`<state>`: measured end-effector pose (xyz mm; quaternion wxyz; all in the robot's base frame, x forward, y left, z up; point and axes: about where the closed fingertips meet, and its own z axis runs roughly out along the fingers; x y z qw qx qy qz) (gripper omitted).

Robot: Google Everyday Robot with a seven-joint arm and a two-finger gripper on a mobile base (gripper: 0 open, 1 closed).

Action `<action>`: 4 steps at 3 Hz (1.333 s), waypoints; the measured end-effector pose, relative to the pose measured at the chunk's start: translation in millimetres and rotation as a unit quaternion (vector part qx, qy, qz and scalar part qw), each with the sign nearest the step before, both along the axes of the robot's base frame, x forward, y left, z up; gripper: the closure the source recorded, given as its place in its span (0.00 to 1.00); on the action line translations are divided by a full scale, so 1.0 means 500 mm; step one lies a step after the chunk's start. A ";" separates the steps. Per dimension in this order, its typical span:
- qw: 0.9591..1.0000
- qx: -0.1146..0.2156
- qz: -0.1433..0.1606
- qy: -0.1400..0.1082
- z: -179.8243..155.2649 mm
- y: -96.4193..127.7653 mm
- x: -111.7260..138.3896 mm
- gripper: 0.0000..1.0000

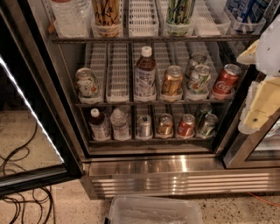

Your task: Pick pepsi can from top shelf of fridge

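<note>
The fridge [175, 177] stands open in front of me. The top shelf [144, 39] carries white slotted lane trays. On it, at the far right, stands the pepsi can [246, 10], blue with white markings, its top cut off by the upper edge of the view. My gripper [259, 89], white and cream, hangs at the right edge, in front of the fridge's right side. It is below and slightly right of the pepsi can, level with the middle shelf, and touches no can.
The top shelf also holds a clear water bottle [70, 17], a tan can [106, 16] and a green-and-white can [179, 15]. A red Coca-Cola can [225, 80] stands on the middle shelf near the gripper. The glass door [30, 109] is open at left. A clear plastic bin [153, 212] and cables [22, 175] lie on the floor.
</note>
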<state>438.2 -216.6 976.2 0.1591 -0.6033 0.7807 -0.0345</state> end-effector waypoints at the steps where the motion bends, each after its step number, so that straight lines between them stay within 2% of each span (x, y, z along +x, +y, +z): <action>1: 1.000 0.000 0.000 0.000 0.000 0.000 0.000 0.00; 2: 0.998 0.020 -0.048 -0.033 0.011 -0.010 0.019 0.00; 3: 0.998 0.021 -0.048 -0.033 0.011 -0.010 0.019 0.00; 4: 0.993 0.064 -0.086 -0.054 0.010 -0.002 0.041 0.00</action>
